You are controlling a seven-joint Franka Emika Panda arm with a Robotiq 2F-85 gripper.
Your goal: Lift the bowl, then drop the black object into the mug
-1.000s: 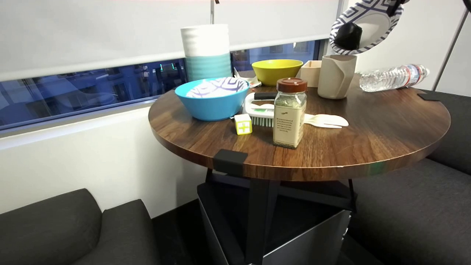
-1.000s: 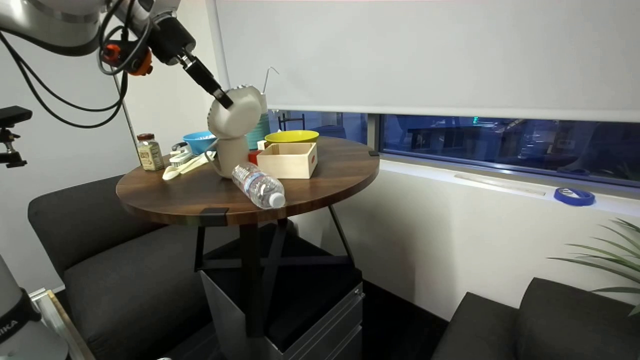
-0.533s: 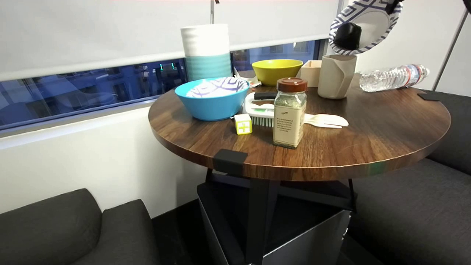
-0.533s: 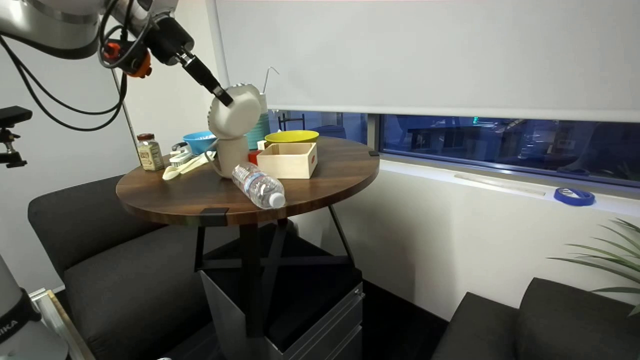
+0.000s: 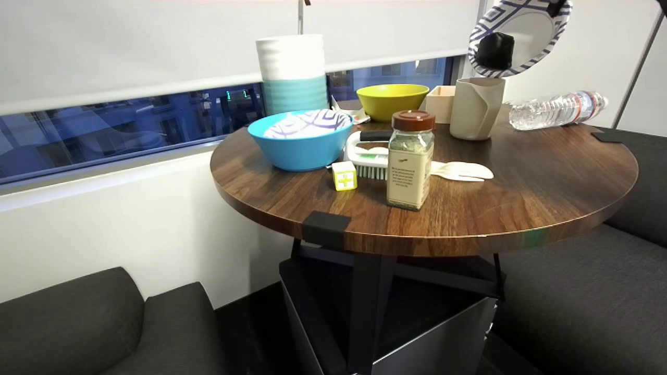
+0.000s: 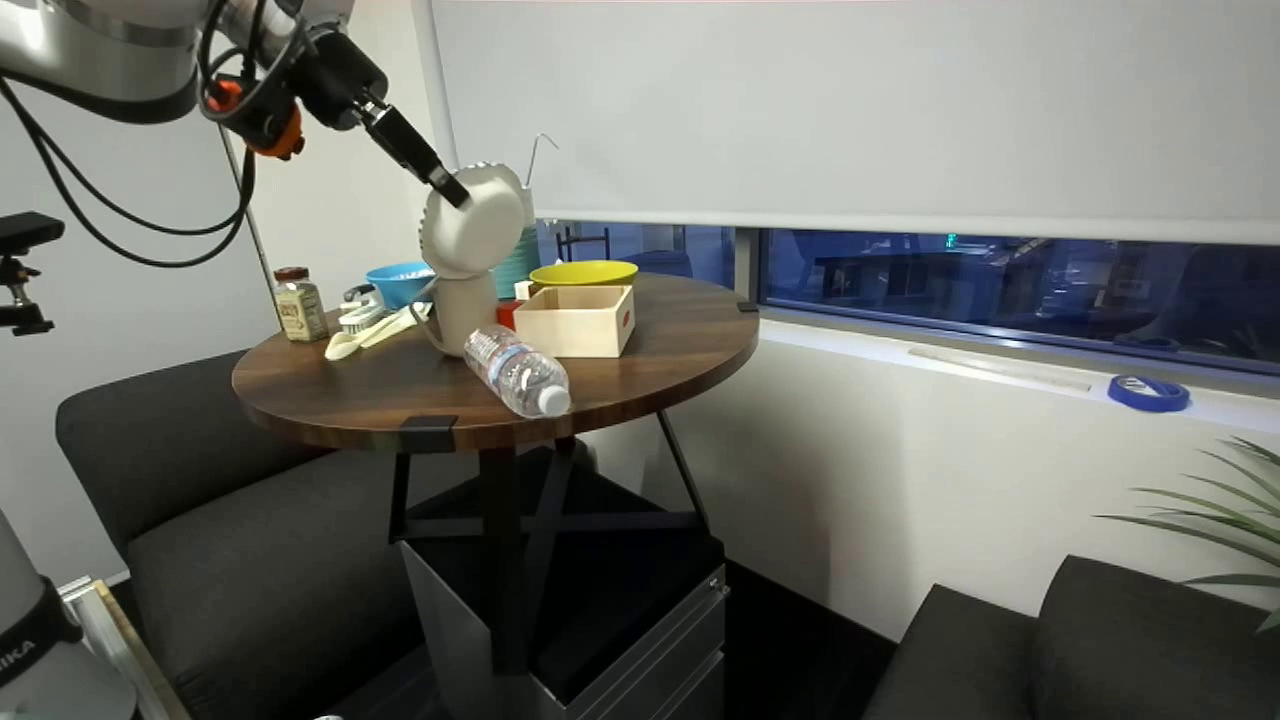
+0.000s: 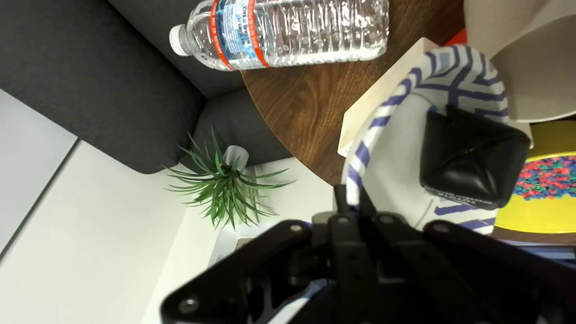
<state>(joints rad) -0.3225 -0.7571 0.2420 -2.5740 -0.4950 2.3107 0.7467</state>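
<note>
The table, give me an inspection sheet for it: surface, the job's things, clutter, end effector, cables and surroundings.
Surface: round wooden table, dark brown, black bracket over the edge.
Job's things: striped bowl raised, steeply tilted above the upright mug; whether they touch, cannot tell. Black object against the bowl's inside, not yet in the mug.
Clutter: blue bowl, toy cube, scrub brush, plastic cutlery, lidded jar, yellow bowl, wooden box; water bottle on its side.
End effector: shut on the striped bowl's rim.
Cables: black cable looping below the arm.
Surroundings: sofa, window blind, blue tape roll, potted plant.
</note>
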